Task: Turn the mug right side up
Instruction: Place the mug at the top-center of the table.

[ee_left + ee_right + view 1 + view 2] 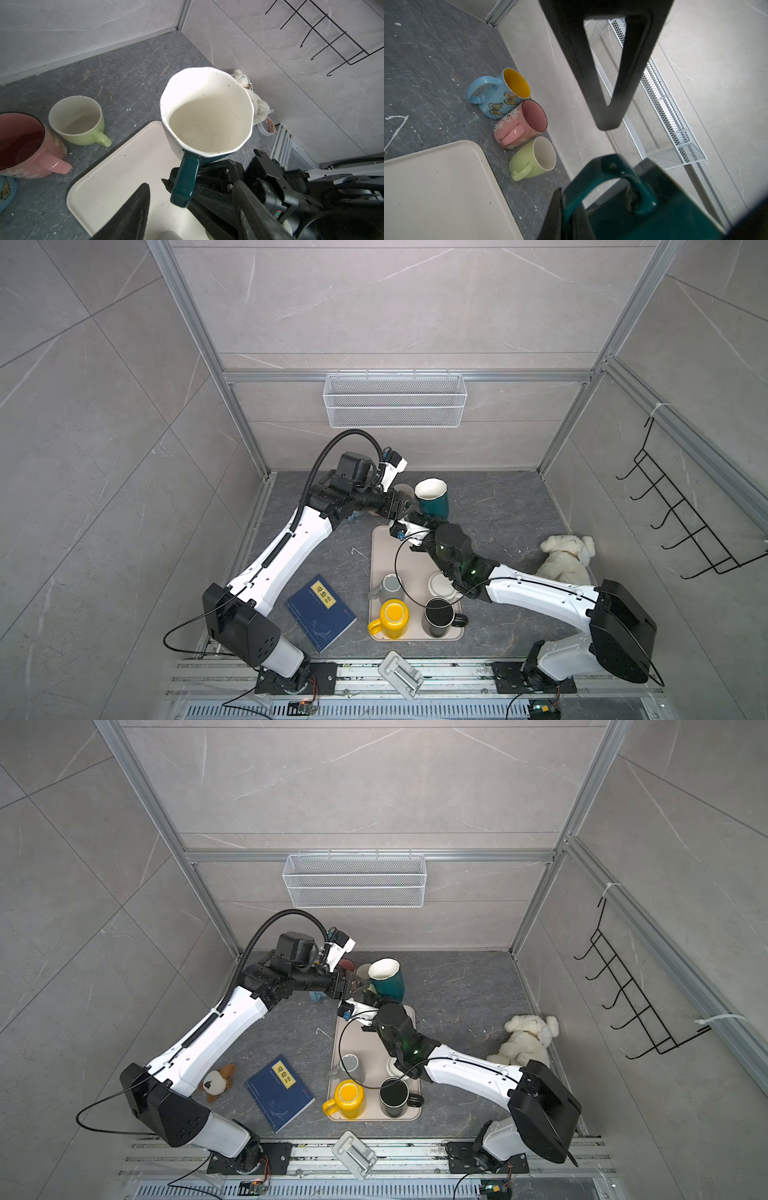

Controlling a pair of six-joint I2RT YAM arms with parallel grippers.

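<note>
The mug (432, 497) (386, 979) is teal outside and white inside. It is held mouth up in the air above the far end of the cream tray (378, 556). Its base is hidden. My right gripper (569, 207) (415, 519) is shut on the mug's teal handle (185, 182), reaching in from the tray side. My left gripper (192, 185) (405, 506) is open just left of the mug. Its fingers (141, 199) stand wide on either side of the handle and touch nothing.
A green mug (76, 120), a pink mug (22, 145) and a blue butterfly mug (496, 95) line the back wall. Yellow (390, 618), black (440, 616) and grey (388, 587) mugs fill the tray's near end. A blue book (320, 612) and a white plush (567, 558) flank it.
</note>
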